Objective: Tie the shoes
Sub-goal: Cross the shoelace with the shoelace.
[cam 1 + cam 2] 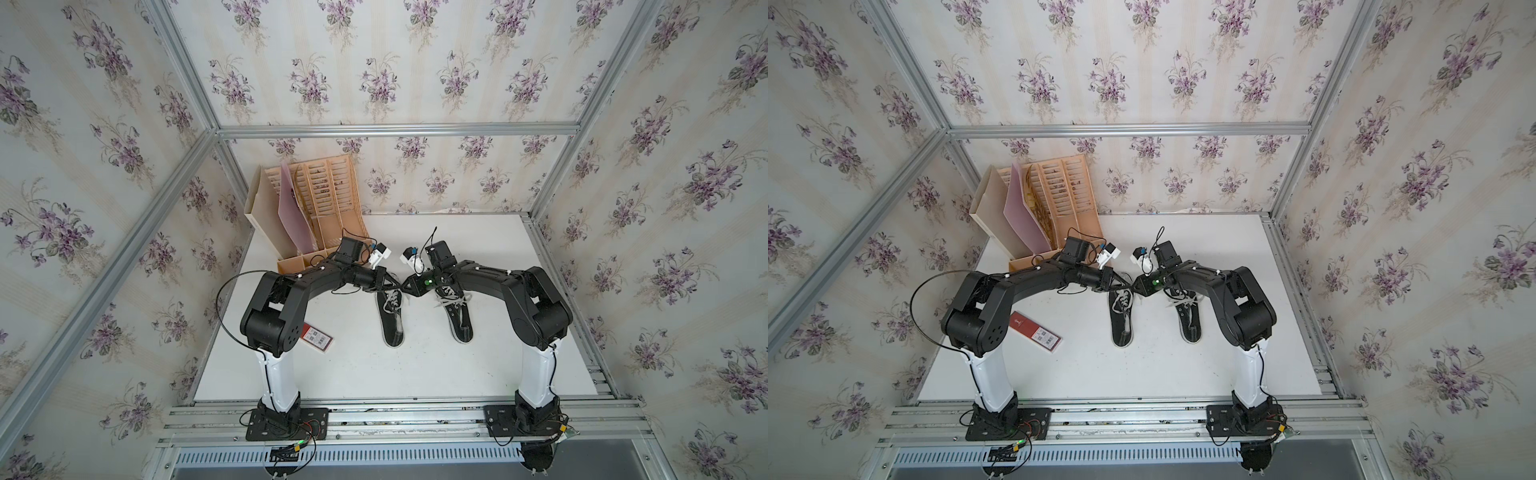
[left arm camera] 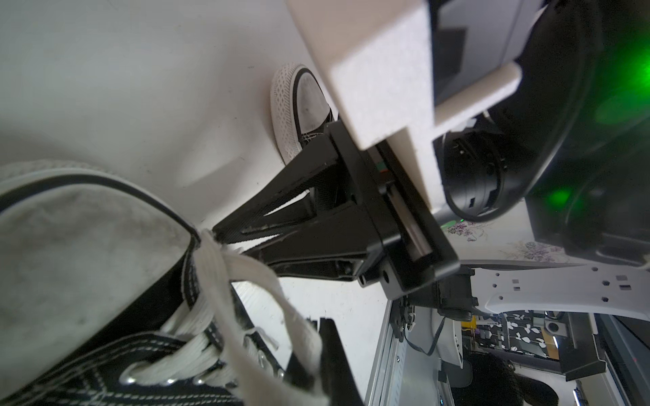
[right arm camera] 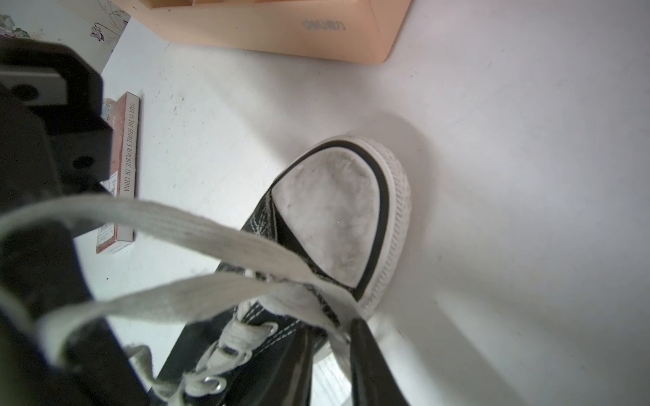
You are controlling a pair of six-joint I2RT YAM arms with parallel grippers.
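Shoe (image 1: 392, 320), centre of frame: right hand is still closing on its lace, left hand (image 1: 396, 285) is closed tight on its own (image 3: 197, 225), holding strands taut, apparently for knotting.

black jointed arms (image 1: 316, 277) with white lower links (image 1: 280, 378).

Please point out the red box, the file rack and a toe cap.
red box (image 1: 319, 337): in a top view, printed end.
file rack (image 1: 330, 187): in a top view, slotted wall.
toe cap (image 3: 330, 218): right wrist view, its middle.
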